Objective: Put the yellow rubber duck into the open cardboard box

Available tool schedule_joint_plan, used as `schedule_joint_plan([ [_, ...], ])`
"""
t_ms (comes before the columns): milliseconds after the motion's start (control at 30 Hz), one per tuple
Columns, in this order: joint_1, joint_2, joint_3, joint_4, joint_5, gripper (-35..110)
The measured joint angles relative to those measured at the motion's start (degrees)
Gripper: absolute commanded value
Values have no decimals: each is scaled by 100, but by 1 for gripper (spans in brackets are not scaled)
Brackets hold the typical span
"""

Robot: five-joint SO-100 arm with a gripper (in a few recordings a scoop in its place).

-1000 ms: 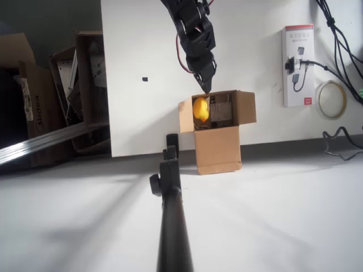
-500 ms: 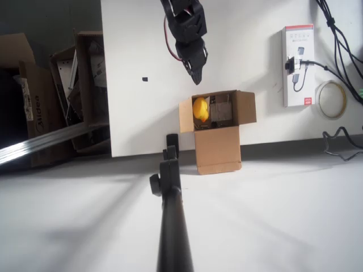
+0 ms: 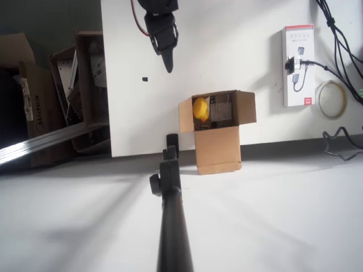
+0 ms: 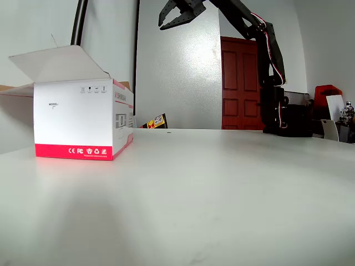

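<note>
Risen up-left, the gripper (image 3: pixel 167 63) hangs apart from the yellow rubber duck (image 3: pixel 199 109).

so the gripper (image 3: pixel 167 63) is pulling away from the open cardboard box (image 3: pixel 218 131). A second ago, in the overhead view, its tip was right at the box's top rim, just above the yellow rubber duck (image 3: pixel 199 109); half a second later it was already clear of the rim. Now it's sitting well apart from the box, up toward the upper left of centre. More of the arm is sliding out past the top edge of the frame too.
</note>
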Motion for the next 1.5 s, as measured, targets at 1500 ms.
schedule_joint_plan([
  [1500, 1723, 5827, 6785, -1195, -396, -1],
])
